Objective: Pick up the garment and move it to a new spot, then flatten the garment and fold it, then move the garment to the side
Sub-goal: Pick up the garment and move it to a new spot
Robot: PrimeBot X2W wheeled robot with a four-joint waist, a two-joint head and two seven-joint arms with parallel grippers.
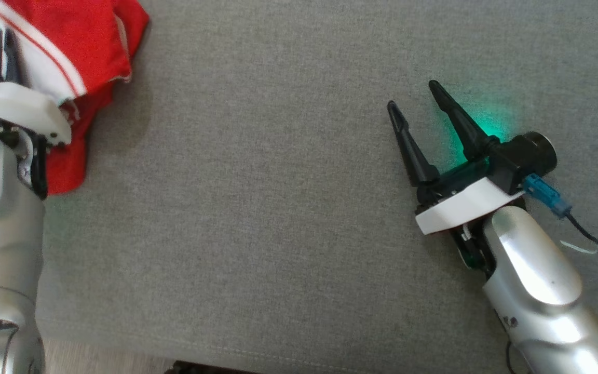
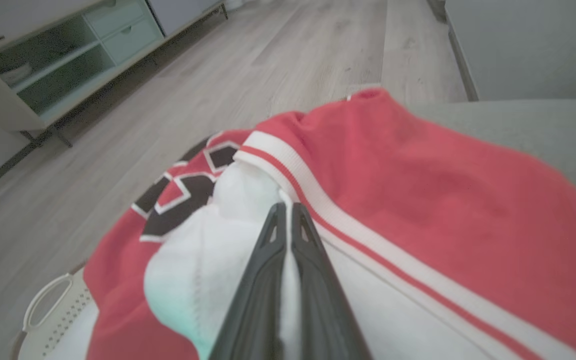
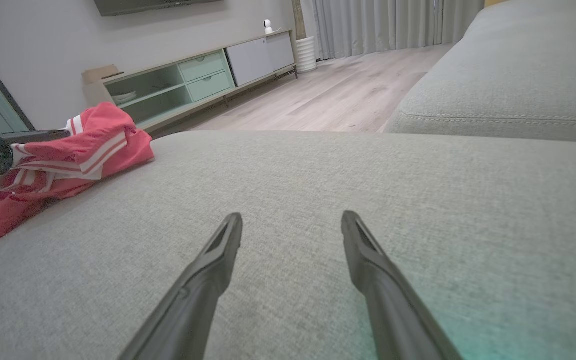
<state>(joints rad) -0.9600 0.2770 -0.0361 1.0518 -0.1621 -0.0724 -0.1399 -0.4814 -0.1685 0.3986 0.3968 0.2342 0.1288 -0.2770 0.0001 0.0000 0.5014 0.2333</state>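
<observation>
The garment (image 1: 86,47) is red with white stripes and a dark pattern, bunched at the far left corner of the grey sofa cushion (image 1: 278,208). My left gripper (image 2: 285,206) is shut on the garment (image 2: 443,200), with a fold of its white cloth pinched between the fingers. In the head view the left gripper (image 1: 3,57) sits over the garment's white part. My right gripper (image 1: 413,96) rests low over bare cushion at the right, open, nothing between its fingers (image 3: 218,260). From the right wrist view the garment (image 3: 68,160) lies far to the left.
The cushion's front edge runs along the bottom of the head view. A white perforated basket (image 2: 48,305) sits on the wood floor below the garment. A low cabinet (image 3: 193,80) stands against the wall, and a second sofa cushion (image 3: 518,75) rises at the right.
</observation>
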